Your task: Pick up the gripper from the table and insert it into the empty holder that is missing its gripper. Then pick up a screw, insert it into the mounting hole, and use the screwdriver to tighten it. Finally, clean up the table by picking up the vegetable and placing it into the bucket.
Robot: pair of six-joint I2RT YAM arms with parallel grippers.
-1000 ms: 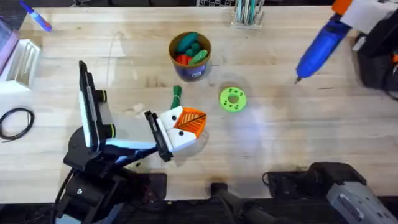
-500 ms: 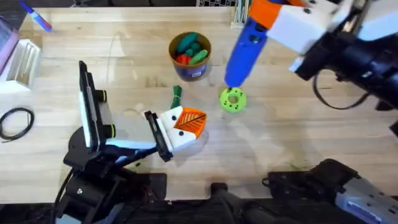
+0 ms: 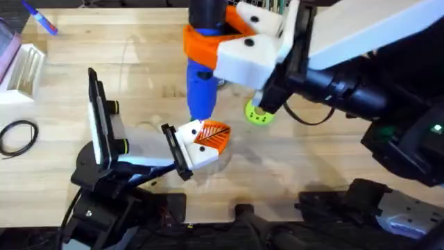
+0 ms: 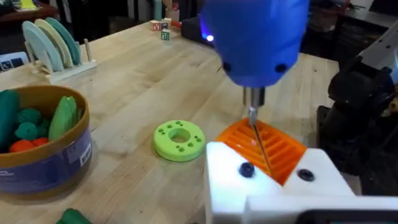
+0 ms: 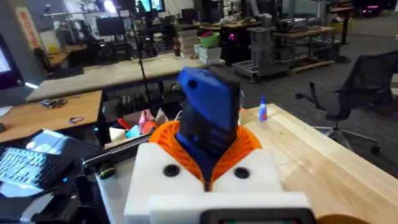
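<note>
From above, the right arm reaches across the middle of the pale wooden table, and its gripper, with white fingers and orange pads, is clamped on the blue screwdriver, which hangs upright with its tip down at the left arm's gripper. That gripper sits low on the table near the front; its white holder carries the orange wedge seated in it, and whether its fingers are parted I cannot tell. A lime-green disc lies just beside it, partly under the right arm. A white rack and a blue-and-red marker stand at the far left, a black cable loop nearer. In the left wrist view the metal bit comes down from the blue body onto the ribbed orange wedge, above two dark screw holes in the white block. The green disc lies on the wood beside it, and the tan bucket with its blue label holds green and red toy vegetables; a plate rack stands further back. A dark-green tip shows at the edge near the bucket. In the right wrist view the fingers squeeze the screwdriver between orange pads, with a workshop of desks, monitors and office chairs behind.
</note>
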